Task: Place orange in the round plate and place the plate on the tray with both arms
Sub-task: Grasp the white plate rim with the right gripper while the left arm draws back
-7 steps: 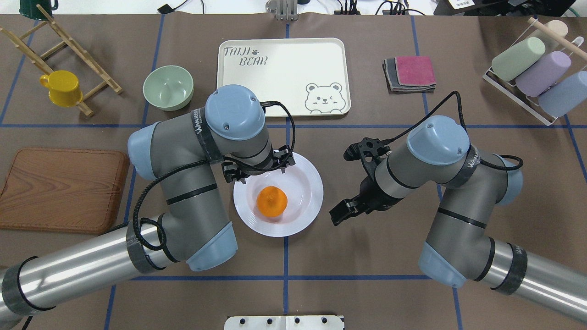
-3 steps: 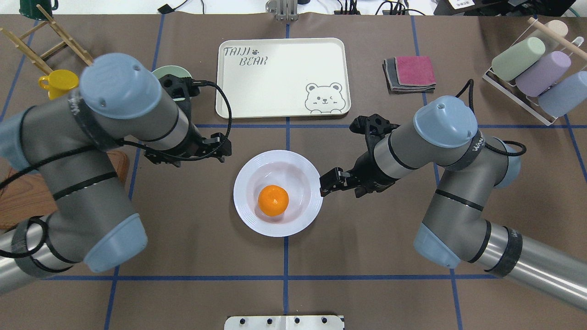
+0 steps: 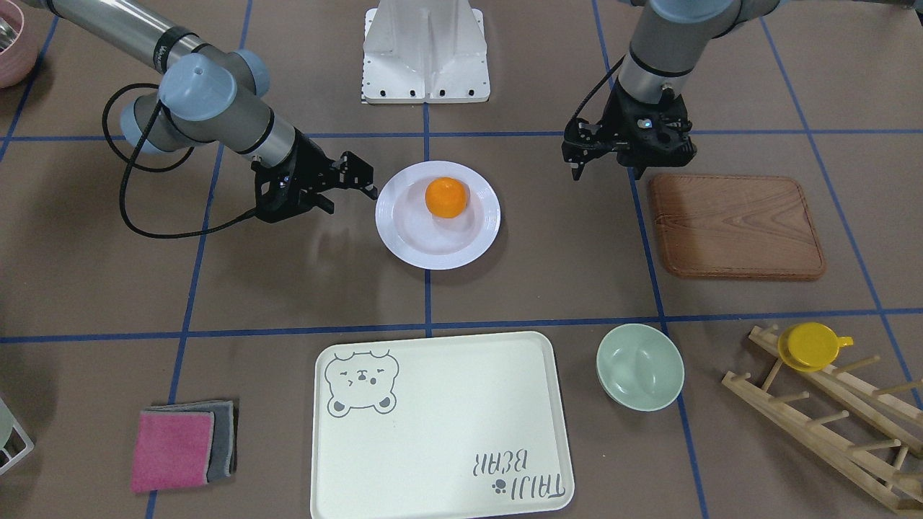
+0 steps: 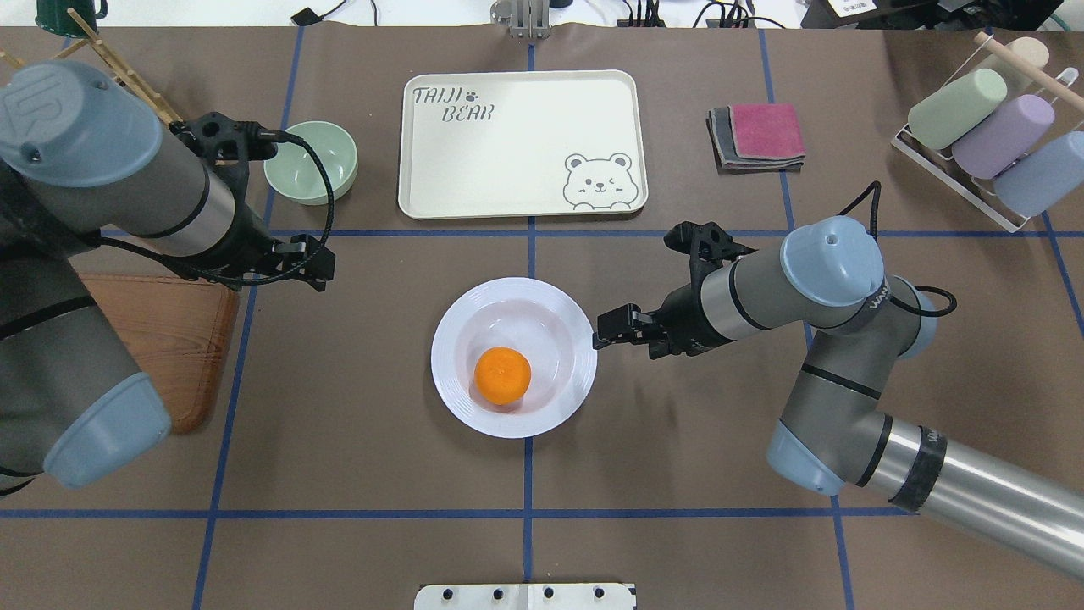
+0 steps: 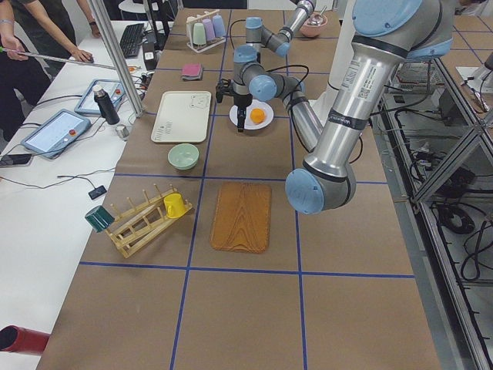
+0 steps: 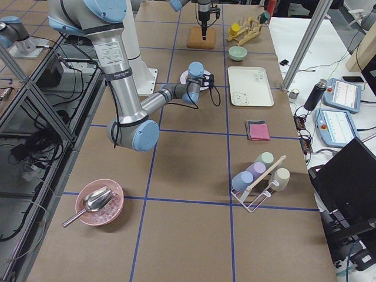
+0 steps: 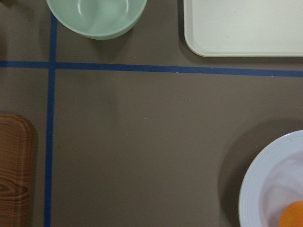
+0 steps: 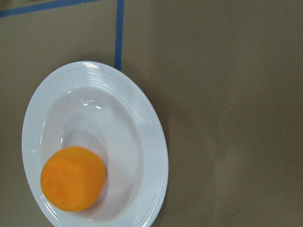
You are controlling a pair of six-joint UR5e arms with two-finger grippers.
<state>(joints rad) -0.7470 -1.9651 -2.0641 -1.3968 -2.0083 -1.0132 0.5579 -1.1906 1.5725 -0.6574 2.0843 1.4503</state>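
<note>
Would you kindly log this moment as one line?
orange: in round plate; round plate: on table, off tray; right gripper: at plate rim; left gripper: clear of plate

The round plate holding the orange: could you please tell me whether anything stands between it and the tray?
Nothing visible does. Between the round plate and the tray lies only bare table with a blue tape line. The mint-green bowl and folded cloths flank the tray, outside the path.
</note>
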